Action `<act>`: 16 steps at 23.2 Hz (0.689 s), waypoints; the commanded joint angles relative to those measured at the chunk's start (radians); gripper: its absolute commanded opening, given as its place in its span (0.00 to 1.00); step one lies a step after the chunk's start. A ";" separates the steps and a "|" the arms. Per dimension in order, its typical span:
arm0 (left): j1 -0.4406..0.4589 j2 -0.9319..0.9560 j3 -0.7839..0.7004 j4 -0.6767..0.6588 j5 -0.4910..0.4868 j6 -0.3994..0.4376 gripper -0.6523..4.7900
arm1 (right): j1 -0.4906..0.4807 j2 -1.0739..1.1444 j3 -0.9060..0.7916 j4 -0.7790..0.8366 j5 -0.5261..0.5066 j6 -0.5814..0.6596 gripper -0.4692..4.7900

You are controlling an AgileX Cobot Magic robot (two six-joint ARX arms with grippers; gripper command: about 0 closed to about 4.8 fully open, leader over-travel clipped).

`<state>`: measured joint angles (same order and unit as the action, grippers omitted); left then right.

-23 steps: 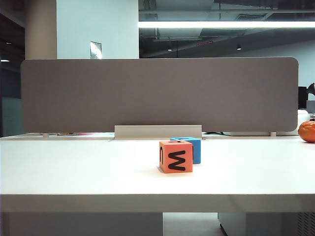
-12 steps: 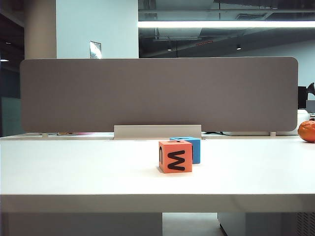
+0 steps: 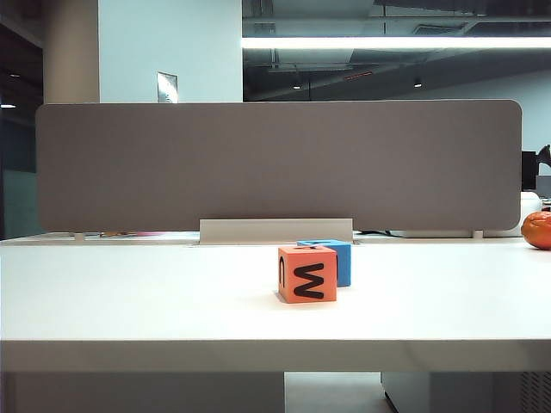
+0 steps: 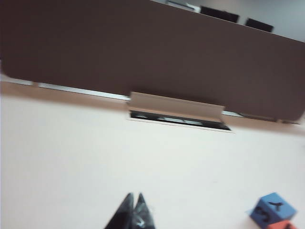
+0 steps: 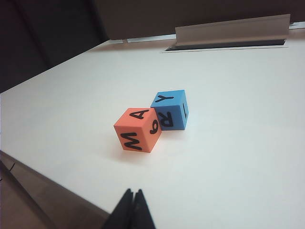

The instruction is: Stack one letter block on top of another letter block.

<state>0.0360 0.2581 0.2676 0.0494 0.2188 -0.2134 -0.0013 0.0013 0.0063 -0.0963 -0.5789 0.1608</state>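
Still unstacked: orange block [image 3: 307,274] sat mid-table [image 3: 129,301], touching the blue block [image 3: 343,260] just behind it.
Left gripper [image 4: 132,212]: fingers pressed together, empty; blocks lay ahead and off to one side, at the wrist view's edge.
Right gripper [image 5: 131,210]: pinched together, empty, blocks straight ahead.
Nearer arm: seemingly the right, though neither appeared in the exterior view.

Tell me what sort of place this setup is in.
Probably an open-plan office: a white desk backed by a grey divider panel, with strip lighting under an exposed ceiling. An orange block and blue block sit on it.
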 commanded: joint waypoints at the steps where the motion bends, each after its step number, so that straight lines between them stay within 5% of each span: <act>1: 0.001 0.131 0.097 0.020 0.080 0.003 0.11 | 0.000 -0.002 -0.006 0.010 0.001 0.000 0.07; 5: -0.002 0.341 0.235 0.019 0.168 0.003 0.11 | 0.000 -0.002 -0.006 0.010 0.001 0.000 0.07; 16: -0.181 0.789 0.418 0.094 0.160 0.004 0.11 | 0.000 -0.002 -0.006 0.010 0.003 0.000 0.07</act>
<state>-0.1295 1.0203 0.6708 0.1135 0.3752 -0.2138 -0.0013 0.0013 0.0063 -0.0959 -0.5789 0.1612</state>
